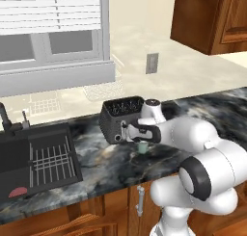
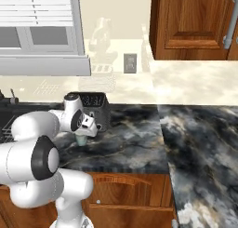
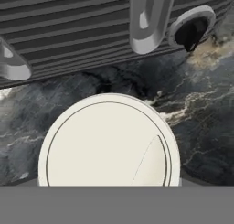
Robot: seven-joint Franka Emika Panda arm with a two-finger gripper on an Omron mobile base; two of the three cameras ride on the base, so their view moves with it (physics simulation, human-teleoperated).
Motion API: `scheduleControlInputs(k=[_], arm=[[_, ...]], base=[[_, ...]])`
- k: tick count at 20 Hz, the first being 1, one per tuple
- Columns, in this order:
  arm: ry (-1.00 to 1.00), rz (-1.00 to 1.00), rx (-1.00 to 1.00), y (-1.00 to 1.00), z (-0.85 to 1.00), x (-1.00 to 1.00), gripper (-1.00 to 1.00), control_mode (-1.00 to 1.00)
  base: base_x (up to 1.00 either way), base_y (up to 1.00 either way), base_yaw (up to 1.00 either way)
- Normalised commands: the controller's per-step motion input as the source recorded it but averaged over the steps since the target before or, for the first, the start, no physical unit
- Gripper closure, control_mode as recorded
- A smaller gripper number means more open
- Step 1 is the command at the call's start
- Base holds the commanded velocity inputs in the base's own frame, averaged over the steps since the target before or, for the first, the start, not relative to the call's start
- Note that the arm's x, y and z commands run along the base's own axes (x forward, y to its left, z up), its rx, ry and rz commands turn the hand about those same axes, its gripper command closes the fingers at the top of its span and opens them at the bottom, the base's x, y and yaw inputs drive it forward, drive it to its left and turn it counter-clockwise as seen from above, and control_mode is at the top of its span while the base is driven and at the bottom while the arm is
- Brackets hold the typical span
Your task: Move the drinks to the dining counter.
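Beside toaster, fingers around green cup.

I see one pale green paper cup with a white lid, standing upright on the black marble bench, just before the toaster, well back from the front edge.

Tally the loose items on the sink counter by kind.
Cups: 1, pale green cup with white lid, under the gripper
Toasters: 1, dark toaster
Total: 2
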Motion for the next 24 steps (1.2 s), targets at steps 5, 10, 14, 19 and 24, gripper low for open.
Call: scheduleControlInputs(k=[5,10,14,19,24], arm=[[-0.11,0.00,0.05,-0.20,0.88,-0.46,1.00,-1.00],[0.00,0.00,0.08,-0.21,1.00,-0.49,1.00,-1.00],[0.08,0.00,0.08,-0.21,1.00,-0.39,1.00,-1.00],[0.04,0.00,0.04,-0.05,0.42,-0.33,1.00,-1.00],[0.00,-0.06,0.00,-0.11,0.27,-0.20,1.00,-1.00]], base=[[0.00,0.00,0.00],[0.00,0.00,0.00],[0.00,0.00,0.00],[0.00,0.00,0.00],[0.00,0.00,0.00]])
